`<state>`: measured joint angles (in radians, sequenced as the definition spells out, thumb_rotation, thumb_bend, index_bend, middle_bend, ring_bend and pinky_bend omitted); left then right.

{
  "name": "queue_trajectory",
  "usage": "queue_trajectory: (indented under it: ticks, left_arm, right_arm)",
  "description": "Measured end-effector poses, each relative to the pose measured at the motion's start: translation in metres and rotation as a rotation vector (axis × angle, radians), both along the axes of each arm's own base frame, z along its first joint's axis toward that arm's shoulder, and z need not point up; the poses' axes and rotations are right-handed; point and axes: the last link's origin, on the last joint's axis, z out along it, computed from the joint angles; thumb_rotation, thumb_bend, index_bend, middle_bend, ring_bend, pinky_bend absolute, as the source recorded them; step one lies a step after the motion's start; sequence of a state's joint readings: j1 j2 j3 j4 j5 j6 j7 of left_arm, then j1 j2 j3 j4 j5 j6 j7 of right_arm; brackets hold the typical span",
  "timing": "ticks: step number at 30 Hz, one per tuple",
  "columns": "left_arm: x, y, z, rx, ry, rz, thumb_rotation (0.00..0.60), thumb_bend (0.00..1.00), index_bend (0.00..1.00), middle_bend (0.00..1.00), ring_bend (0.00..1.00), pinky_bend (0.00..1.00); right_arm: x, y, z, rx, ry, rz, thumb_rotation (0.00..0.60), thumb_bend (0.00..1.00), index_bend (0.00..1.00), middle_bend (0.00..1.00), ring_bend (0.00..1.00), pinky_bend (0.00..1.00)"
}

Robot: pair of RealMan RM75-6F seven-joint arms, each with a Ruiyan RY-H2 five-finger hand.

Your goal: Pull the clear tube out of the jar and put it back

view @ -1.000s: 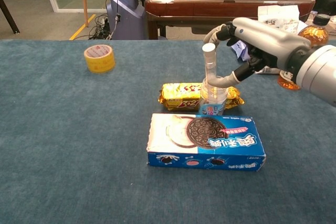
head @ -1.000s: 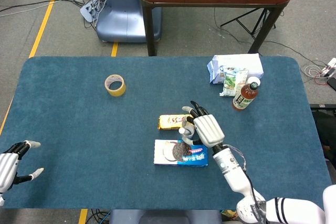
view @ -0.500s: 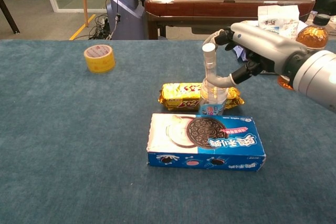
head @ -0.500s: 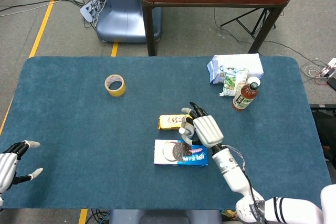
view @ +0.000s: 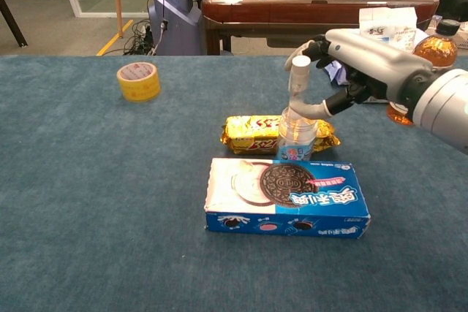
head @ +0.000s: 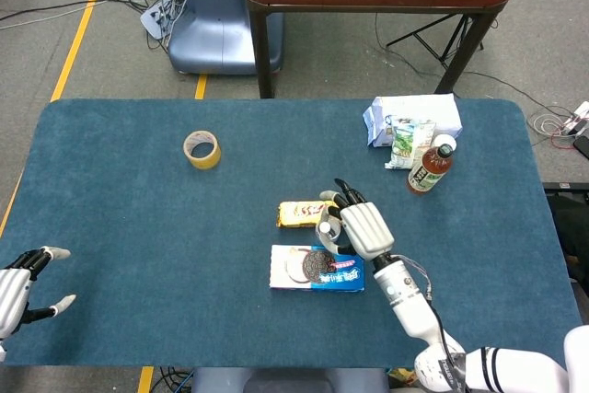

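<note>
A small clear jar (view: 296, 137) with a blue label stands just behind the cookie box. The clear tube (view: 298, 84) with a white cap sticks up out of the jar's mouth, leaning a little to the right. My right hand (view: 360, 63) reaches in from the right and pinches the tube between thumb and a finger near its top. From the head view my right hand (head: 364, 227) covers most of the jar, with only the tube's cap (head: 325, 227) showing. My left hand (head: 20, 288) hovers open above the table's near left edge, holding nothing.
A blue cookie box (view: 289, 196) lies in front of the jar, a gold snack pack (view: 247, 132) behind it. A yellow tape roll (view: 138, 80) sits far left. A tea bottle (head: 429, 166) and white bags (head: 414, 117) stand at the back right.
The tube has risen slightly in the jar and tipped to the right, with my right hand's fingers closing onto its top. The left hand has not moved.
</note>
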<state>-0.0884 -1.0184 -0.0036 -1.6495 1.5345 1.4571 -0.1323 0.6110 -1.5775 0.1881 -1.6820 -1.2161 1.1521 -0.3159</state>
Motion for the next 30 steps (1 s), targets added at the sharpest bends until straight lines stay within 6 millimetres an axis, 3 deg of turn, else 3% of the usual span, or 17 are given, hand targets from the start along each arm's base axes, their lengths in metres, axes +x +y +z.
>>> queue_trajectory:
  ticks: [11,30]
  left_arm:
    - [-0.001,0.001,-0.001,-0.005,0.002,0.003,0.600,0.16,0.31,0.31,0.27,0.46]
    - [0.001,0.001,-0.009,-0.033,0.028,0.003,0.600,0.16,0.31,0.31,0.27,0.46]
  right_arm:
    - [0.003,0.004,0.016,-0.046,-0.039,0.029,0.600,0.44,0.59,0.26,0.03,0.15]
    - [0.009,0.031,0.092,-0.118,-0.225,0.092,0.600,0.44,0.63,0.37,0.13,0.15]
